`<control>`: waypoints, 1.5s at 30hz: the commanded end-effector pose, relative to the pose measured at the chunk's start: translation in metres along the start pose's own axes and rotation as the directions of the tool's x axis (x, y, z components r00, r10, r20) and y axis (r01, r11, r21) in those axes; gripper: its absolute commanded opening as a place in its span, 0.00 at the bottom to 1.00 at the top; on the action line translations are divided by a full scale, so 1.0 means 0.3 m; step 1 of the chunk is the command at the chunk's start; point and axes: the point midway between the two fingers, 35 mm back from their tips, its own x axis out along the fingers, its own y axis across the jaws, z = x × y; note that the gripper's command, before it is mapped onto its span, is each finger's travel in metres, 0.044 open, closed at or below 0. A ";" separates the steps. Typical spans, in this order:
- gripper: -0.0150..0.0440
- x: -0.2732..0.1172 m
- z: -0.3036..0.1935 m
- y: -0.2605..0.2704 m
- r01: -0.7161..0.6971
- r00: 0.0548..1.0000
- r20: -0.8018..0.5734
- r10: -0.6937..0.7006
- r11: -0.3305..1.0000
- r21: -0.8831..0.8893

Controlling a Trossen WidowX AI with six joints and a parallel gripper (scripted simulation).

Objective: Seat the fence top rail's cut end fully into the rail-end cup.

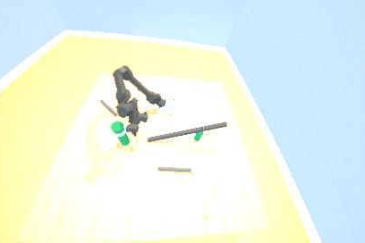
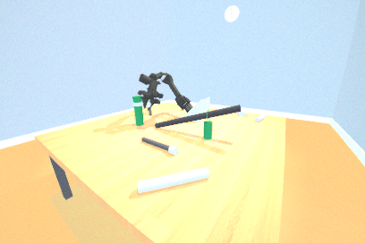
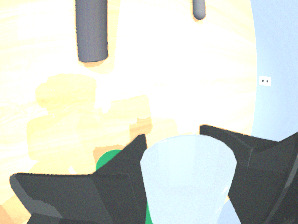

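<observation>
The green big post (image 1: pixel 123 140) (image 2: pixel 139 117) (image 3: pixel 109 159) stands upright, with a pale brace band (image 1: pixel 120 132) (image 2: pixel 138 104) just under its cap. My gripper (image 1: pixel 137 127) (image 2: pixel 150 107) (image 3: pixel 173 136) is shut on the pale rail-end cup (image 3: pixel 187 175), beside the post. The cup's hidden underside and its joint to the band cannot be made out. The dark rail (image 1: pixel 181 133) (image 2: pixel 194 118) (image 3: pixel 92 30) slants through the thin loop above the short green post (image 1: pixel 198 136) (image 2: pixel 207 130). Its low end lies apart from the cup, beyond the fingers, and is not held.
A short dark rod (image 1: pixel 175 169) (image 2: pixel 156 144) (image 3: pixel 199 9) with a white end lies in front of the rail. A white tube (image 2: pixel 174 180) lies near the front. Another dark rod (image 1: pixel 108 107) lies left of the arm in the top view. A pale blue sheet (image 1: pixel 168 107) (image 2: pixel 200 108) stands by the arm's base.
</observation>
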 end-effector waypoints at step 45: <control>1.00 -0.291 0.417 -0.163 -0.021 0.999 0.008 0.033 0.438 0.899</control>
